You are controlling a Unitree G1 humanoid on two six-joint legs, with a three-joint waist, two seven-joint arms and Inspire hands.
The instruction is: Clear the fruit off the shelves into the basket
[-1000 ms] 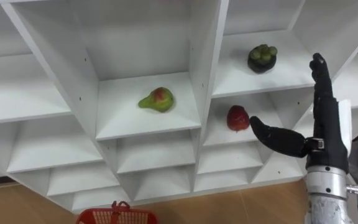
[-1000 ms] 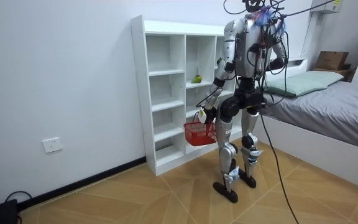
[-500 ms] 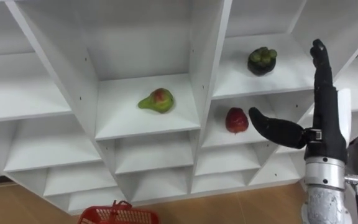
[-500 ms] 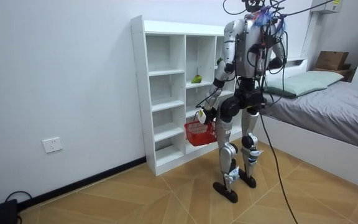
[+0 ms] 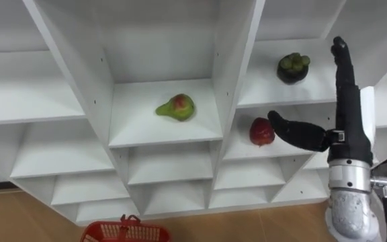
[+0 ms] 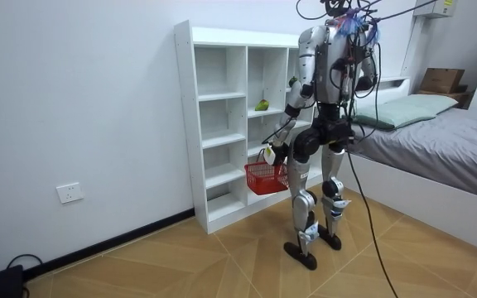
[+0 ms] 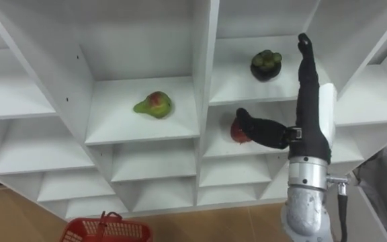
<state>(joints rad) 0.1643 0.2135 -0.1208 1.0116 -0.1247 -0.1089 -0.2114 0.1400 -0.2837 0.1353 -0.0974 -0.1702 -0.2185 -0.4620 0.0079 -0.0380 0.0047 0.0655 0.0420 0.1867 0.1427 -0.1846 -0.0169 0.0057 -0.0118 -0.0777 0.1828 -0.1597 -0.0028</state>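
Note:
I stand facing a white closet (image 5: 237, 81) of open cubbies. A green-red pear (image 5: 175, 107) lies in a middle cubby. To its right a red fruit (image 5: 261, 132) sits on a shelf, and a dark green fruit (image 5: 293, 67) sits in the cubby above. My right hand (image 5: 347, 128) is raised in front of the right column, open with fingers pointing forward. Its thumb reaches left, with the tip just beside the red fruit. My left hand (image 6: 269, 152) hangs low by my hip and carries a red basket (image 6: 265, 176) by its handle; the basket (image 5: 123, 232) also shows at the bottom edge.
The other cubbies hold nothing. A bed (image 6: 445, 132) stands close on my right side, at the room view's right, with a cardboard box (image 6: 441, 80) beyond it. Open wooden floor (image 6: 180, 257) lies to the room view's left.
The whole picture has shifted a little, so the camera moved. My right hand stays raised and open, its thumb still beside the red fruit. The basket hangs almost still.

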